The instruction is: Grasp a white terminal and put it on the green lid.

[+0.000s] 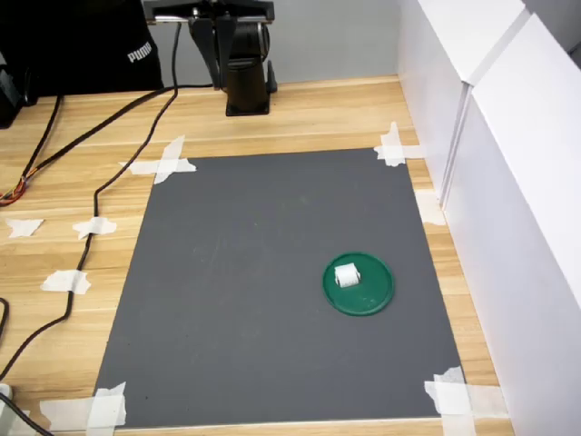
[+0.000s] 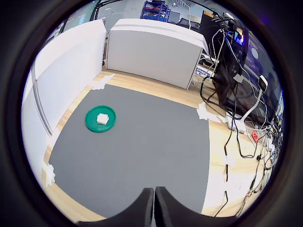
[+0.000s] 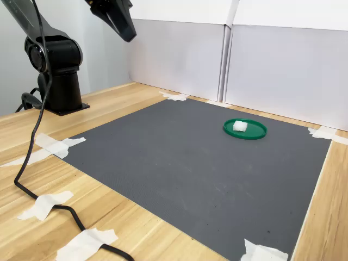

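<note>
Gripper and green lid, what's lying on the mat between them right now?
Nothing. In the wrist view only bare grey mat separates the gripper from the green lid, which carries the white terminal. The second exterior view agrees.

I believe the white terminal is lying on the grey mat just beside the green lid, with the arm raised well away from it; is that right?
Not quite: the white terminal lies on the green lid itself, not beside it on the grey mat, as the first exterior view shows. The arm is indeed raised well away.
</note>
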Action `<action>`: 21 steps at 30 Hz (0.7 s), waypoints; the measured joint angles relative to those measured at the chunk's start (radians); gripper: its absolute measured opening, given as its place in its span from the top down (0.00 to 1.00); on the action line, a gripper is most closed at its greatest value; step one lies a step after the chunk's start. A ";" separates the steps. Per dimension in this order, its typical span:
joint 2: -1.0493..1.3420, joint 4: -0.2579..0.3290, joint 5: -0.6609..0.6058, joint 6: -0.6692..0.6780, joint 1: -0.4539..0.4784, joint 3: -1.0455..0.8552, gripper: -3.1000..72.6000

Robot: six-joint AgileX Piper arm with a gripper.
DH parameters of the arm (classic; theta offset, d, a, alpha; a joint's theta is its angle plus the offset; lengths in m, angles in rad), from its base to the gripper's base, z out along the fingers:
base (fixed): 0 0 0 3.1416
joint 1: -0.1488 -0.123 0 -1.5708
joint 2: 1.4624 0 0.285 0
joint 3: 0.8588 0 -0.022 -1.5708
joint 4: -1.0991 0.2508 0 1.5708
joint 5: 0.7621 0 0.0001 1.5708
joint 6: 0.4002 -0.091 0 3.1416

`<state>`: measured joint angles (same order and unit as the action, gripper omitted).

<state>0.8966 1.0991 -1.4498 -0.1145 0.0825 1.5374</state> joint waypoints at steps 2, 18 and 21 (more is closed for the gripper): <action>0.030 0.000 0.000 -0.001 0.000 -0.036 0.98; 0.438 0.000 0.112 -0.002 0.000 -0.342 0.98; 0.496 0.006 0.121 -0.002 0.000 -0.386 0.98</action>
<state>1.3923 1.1049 -1.3288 -0.1167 0.0825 1.1516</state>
